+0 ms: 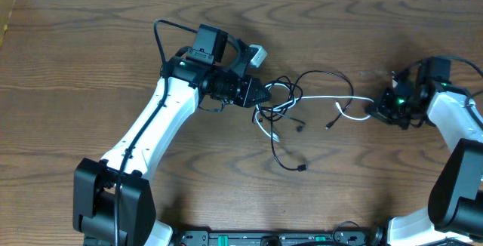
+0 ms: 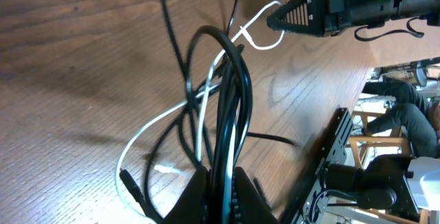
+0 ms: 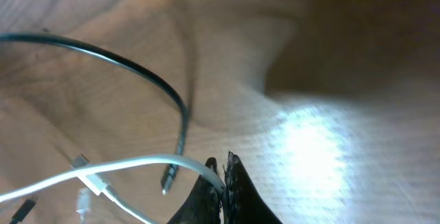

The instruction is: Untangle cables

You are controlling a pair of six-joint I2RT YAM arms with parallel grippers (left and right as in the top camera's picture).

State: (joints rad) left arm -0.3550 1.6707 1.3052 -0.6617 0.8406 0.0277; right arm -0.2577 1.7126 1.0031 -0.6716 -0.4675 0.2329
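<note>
A black cable (image 1: 317, 76) and a white cable (image 1: 321, 99) hang tangled above the table's middle. My left gripper (image 1: 264, 93) is shut on the knot, with black strands and a white strand (image 2: 227, 148) between its fingers (image 2: 221, 193). My right gripper (image 1: 375, 107) is shut on the white cable's right part (image 3: 144, 163), which runs between its fingertips (image 3: 221, 176). The white cable stretches between both grippers. A black plug (image 1: 301, 167) lies near the front, another (image 3: 170, 176) next to the right fingers. A white plug (image 3: 91, 183) shows in the right wrist view.
The wooden table (image 1: 362, 186) is below the tangle. The left arm (image 1: 162, 125) reaches diagonally from front left, the right arm (image 1: 453, 125) from front right. The right gripper also shows in the left wrist view (image 2: 289, 18). A base rail (image 1: 279, 237) lines the front edge.
</note>
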